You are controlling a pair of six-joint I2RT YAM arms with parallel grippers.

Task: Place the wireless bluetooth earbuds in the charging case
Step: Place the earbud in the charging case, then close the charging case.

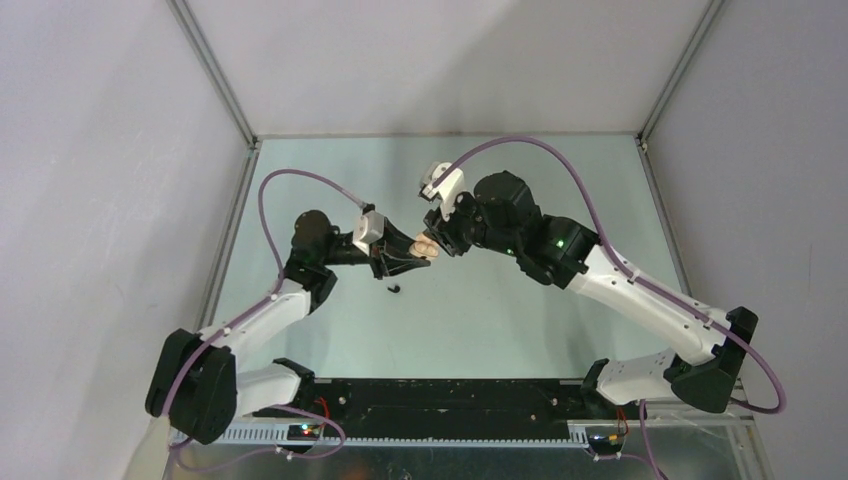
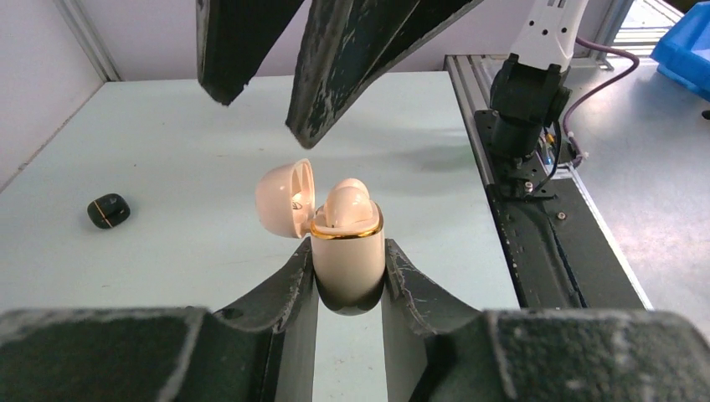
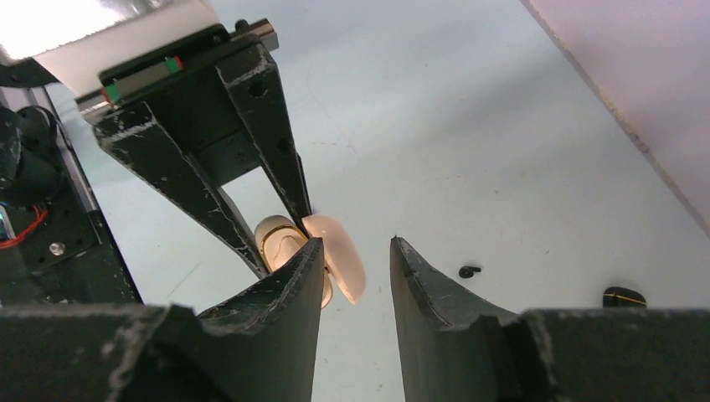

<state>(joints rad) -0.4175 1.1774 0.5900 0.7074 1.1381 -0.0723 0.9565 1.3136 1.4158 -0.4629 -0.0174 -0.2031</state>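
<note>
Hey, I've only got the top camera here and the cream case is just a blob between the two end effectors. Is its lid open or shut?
Observer: Open. The left wrist view shows the lid hinged to one side of the case, which the left end effector clamps by its body.
Operator: Okay, and is the right one gripping anything?
Observer: No. In the right wrist view the right end effector is open, with the lid in the gap beside one finger. I cannot tell whether they touch.
</note>
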